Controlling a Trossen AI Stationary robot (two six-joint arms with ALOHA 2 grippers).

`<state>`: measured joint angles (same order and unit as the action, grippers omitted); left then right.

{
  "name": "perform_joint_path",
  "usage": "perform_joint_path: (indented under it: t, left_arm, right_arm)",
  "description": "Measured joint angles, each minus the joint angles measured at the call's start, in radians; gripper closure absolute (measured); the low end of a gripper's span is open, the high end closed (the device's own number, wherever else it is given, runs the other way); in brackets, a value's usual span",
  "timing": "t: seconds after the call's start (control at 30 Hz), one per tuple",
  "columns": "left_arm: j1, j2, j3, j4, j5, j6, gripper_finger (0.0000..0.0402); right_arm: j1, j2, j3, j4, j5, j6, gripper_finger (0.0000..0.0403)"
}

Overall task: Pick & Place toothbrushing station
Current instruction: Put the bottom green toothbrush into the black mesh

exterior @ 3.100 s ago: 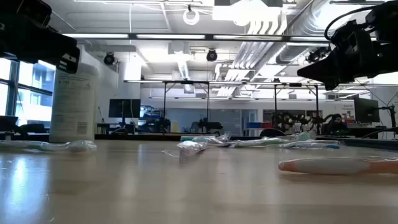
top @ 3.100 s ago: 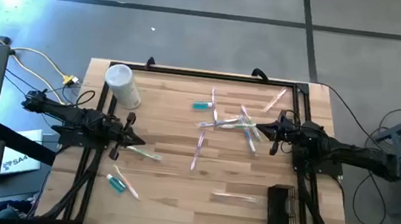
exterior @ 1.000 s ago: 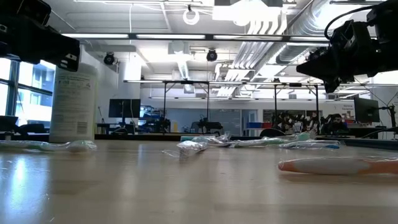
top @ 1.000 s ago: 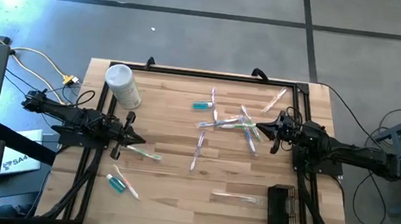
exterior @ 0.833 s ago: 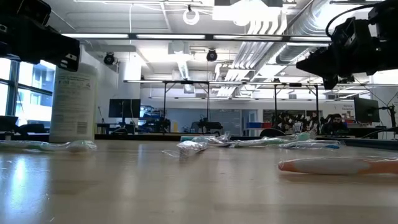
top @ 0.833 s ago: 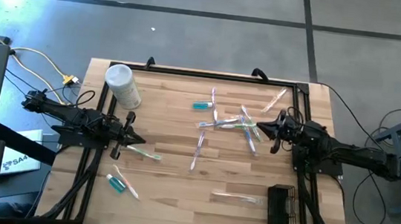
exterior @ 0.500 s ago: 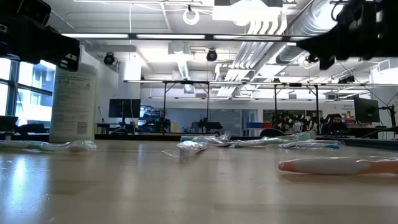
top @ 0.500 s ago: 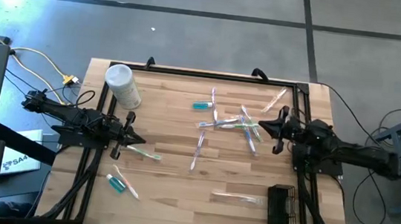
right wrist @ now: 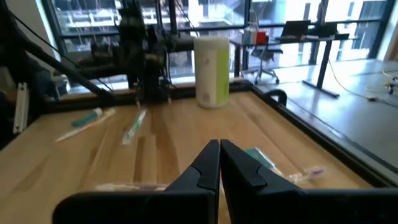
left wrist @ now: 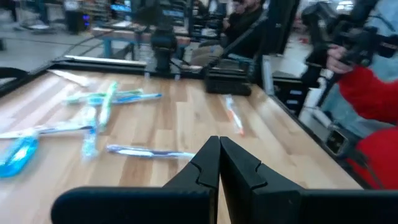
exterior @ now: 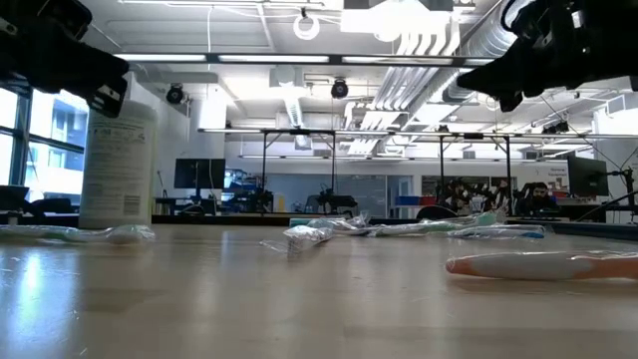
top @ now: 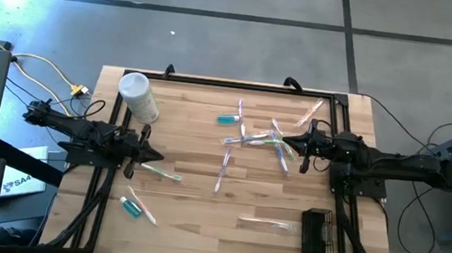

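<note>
Nearest the low camera, an orange-tipped brush [exterior: 543, 265] lies alone on the tabletop [top: 200, 208], close to the holder [top: 316, 233], which sits at the near right corner, lying flat by the look of it, with nothing in it that I can see. Near left: a teal paste tube [top: 131, 207] beside a pink brush [top: 140, 205]. Left gripper [top: 144, 155] parked at the left edge right by a green brush [top: 162, 171], fingers [left wrist: 214, 168] pressed together, holding nothing. Mid-table: a lone brush [top: 223, 168], then the tangled pile [top: 271, 140] of clear and pastel brushes, with the right gripper [top: 298, 144] hovering above its right side, fingers [right wrist: 214, 165] also together and empty; low view shows it well off the surface. Farther back: a second tube [top: 228, 119], one brush [top: 310, 113] near the far right corner, a white canister [top: 138, 97] far left. Judgement: nothing placed yet, right arm looks set to pick from the pile. Risks: fingers must open before descent or they just shove the pile; brushes overlap, so a grasp may lift two or flick neighbours; thin clear handles slip easily; and a flat holder leaves a poor opening for insertion.
</note>
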<state>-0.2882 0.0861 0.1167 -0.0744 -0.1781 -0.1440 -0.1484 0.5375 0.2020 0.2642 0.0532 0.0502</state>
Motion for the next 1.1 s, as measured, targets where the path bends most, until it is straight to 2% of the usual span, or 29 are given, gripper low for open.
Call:
perform_joint_path:
  t: [0.13, 0.27, 0.37, 0.47, 0.57, 0.7, 0.93, 1.1]
  left_arm:
    - [0.000, 0.103, 0.075, -0.055, -0.015, 0.003, 0.0367]
    - [0.000, 0.250, 0.156, -0.049, -0.012, 0.008, 0.0306]
    - [0.000, 0.382, 0.221, -0.055, 0.036, 0.008, 0.0260]
    - [0.000, 0.525, 0.291, -0.133, 0.081, 0.056, 0.0234]
    - [0.000, 0.666, 0.362, -0.271, 0.052, 0.048, 0.0228]
    - [0.000, 0.840, 0.449, -0.402, 0.006, -0.064, 0.0226]
    - [0.000, 1.053, 0.569, -0.572, 0.039, -0.146, 0.0226]
    - [0.000, 1.142, 0.575, -0.597, 0.094, -0.145, 0.0226]
  right_arm:
    - [0.005, 0.036, 0.001, 0.038, 0.003, -0.001, 0.0398]
    - [0.005, 0.044, 0.002, 0.078, 0.043, -0.002, 0.0398]
    - [0.005, 0.044, 0.002, 0.084, 0.057, -0.002, 0.0398]
    - [0.005, 0.044, 0.002, 0.085, 0.054, -0.002, 0.0398]
    - [0.005, 0.044, 0.002, 0.085, 0.051, -0.002, 0.0398]
    - [0.005, 0.044, 0.002, 0.084, 0.003, -0.002, 0.0398]
    - [0.005, 0.044, 0.002, 0.084, -0.141, 0.006, 0.0398]
    - [0.005, 0.044, 0.003, 0.082, -0.192, 0.035, 0.0398]
